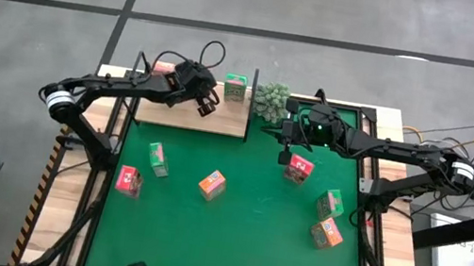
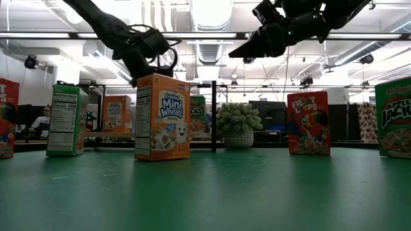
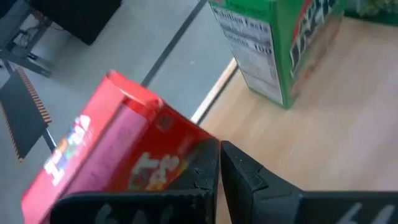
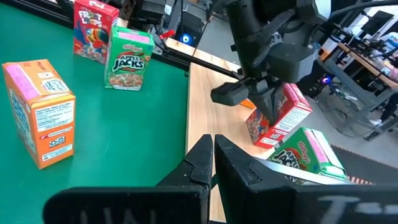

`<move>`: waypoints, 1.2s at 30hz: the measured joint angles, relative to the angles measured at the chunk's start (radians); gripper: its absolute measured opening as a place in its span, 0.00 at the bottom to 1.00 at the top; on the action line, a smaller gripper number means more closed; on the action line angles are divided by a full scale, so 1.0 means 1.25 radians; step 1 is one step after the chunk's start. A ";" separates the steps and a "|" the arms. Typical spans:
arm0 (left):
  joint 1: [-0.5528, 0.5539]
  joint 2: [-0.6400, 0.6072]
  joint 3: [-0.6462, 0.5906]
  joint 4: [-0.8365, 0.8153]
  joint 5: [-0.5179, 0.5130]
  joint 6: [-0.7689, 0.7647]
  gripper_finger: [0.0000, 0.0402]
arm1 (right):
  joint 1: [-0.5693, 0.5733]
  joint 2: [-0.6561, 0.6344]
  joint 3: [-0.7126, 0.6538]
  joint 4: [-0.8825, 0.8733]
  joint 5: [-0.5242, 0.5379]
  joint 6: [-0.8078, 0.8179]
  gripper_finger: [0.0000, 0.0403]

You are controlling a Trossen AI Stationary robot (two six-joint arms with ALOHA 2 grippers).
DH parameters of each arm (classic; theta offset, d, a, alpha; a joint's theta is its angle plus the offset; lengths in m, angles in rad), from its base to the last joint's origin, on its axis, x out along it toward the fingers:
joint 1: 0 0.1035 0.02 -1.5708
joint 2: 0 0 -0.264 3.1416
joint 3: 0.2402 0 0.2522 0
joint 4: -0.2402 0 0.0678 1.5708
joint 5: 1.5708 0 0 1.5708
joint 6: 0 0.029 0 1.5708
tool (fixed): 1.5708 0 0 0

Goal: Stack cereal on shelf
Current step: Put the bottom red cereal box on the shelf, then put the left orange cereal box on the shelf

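Reading "Frosted Mini Wheats": orange cereal box

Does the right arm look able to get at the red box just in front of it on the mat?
Probably yes: the red box stands alone just beside the shut right gripper, nothing between them.

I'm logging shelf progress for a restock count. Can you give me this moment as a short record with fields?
shelf: light wood board at the mat's far left edge
boxes on shelf: green box upright; red box upright under the left gripper; an orange one shows behind it in the right wrist view
boxes on green mat: six
left gripper: shut, over the shelf, touching the red box
right gripper: shut, empty, over the mat beside the plant
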State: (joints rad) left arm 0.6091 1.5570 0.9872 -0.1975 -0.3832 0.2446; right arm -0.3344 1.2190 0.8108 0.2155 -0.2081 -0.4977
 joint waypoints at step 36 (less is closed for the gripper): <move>-0.581 -0.577 -0.299 0.154 0.042 -0.077 0.00 | 0.123 0.000 0.070 -0.045 -0.002 0.212 0.02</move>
State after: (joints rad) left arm -0.1169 0.8352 0.6134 -0.0051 -0.3304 0.1480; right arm -0.1801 1.2190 0.8985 0.1586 -0.2101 -0.2329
